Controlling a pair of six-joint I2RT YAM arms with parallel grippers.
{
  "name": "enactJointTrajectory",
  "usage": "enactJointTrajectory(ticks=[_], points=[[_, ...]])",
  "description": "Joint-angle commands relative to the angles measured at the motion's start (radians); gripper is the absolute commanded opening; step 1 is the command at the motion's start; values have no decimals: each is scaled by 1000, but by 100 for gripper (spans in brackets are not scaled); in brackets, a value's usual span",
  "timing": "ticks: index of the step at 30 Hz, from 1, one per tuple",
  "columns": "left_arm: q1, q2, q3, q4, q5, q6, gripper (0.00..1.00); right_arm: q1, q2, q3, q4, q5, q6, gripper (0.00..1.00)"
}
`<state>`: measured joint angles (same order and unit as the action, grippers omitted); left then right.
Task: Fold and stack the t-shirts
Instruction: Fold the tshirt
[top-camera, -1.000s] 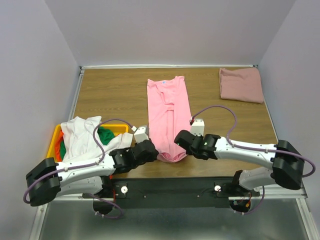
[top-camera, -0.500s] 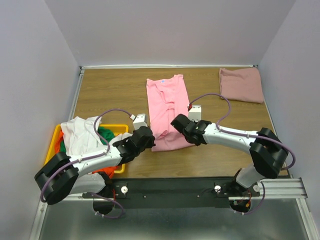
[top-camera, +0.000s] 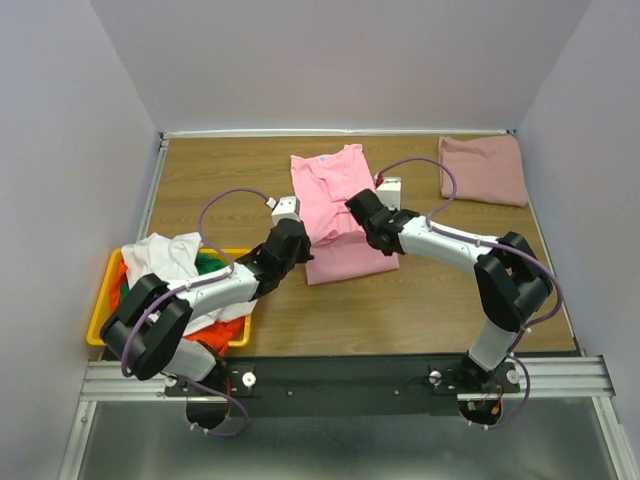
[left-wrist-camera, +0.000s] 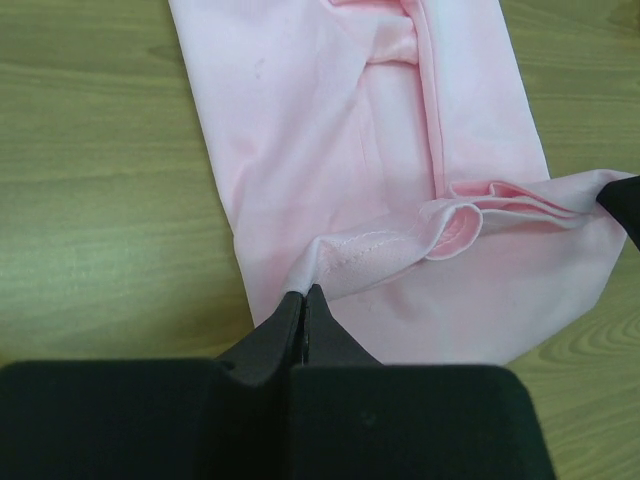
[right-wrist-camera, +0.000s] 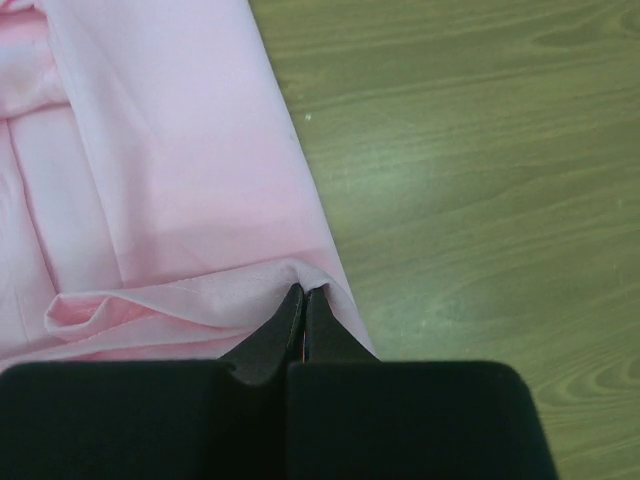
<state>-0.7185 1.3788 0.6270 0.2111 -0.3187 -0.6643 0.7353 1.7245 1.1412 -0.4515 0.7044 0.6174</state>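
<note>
A bright pink t-shirt (top-camera: 335, 185) lies in a long narrow strip mid-table, collar toward the back. Its lower part is doubled over onto itself. My left gripper (top-camera: 303, 250) is shut on the hem's left corner, which the left wrist view shows as pink cloth (left-wrist-camera: 330, 150) pinched at the fingertips (left-wrist-camera: 305, 292). My right gripper (top-camera: 353, 208) is shut on the hem's right corner, where the cloth (right-wrist-camera: 170, 180) bunches over the tips (right-wrist-camera: 304, 292). A dusty rose t-shirt (top-camera: 483, 170) lies folded at the back right.
A yellow bin (top-camera: 100, 305) at the near left holds a white t-shirt (top-camera: 160, 260), a green one (top-camera: 208, 265) and an orange one (top-camera: 225, 330). Bare wood table (top-camera: 220, 185) lies either side of the pink shirt. Walls close in the back and sides.
Both grippers have travelled from the near edge toward the back with the pink shirt's hem, laying its lower part over the rest. The shirt now looks shorter.
</note>
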Motion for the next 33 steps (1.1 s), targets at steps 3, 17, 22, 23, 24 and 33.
enactJointTrajectory(ticks=[3, 17, 22, 23, 24, 33], points=[[71, 90, 88, 62, 46, 101, 0, -65, 82, 113, 53, -23, -91, 0], [197, 321, 276, 105, 184, 163, 0, -157, 312, 373, 70, -77, -208, 0], [218, 338, 298, 111, 202, 163, 0, -172, 323, 400, 70, -94, -214, 0], [220, 336, 290, 120, 210, 166, 0, -171, 317, 390, 70, -103, -212, 0], [221, 330, 286, 123, 219, 166, 0, -171, 301, 381, 71, -108, -211, 0], [217, 243, 202, 163, 309, 144, 0, -171, 130, 212, 70, -218, -159, 1]])
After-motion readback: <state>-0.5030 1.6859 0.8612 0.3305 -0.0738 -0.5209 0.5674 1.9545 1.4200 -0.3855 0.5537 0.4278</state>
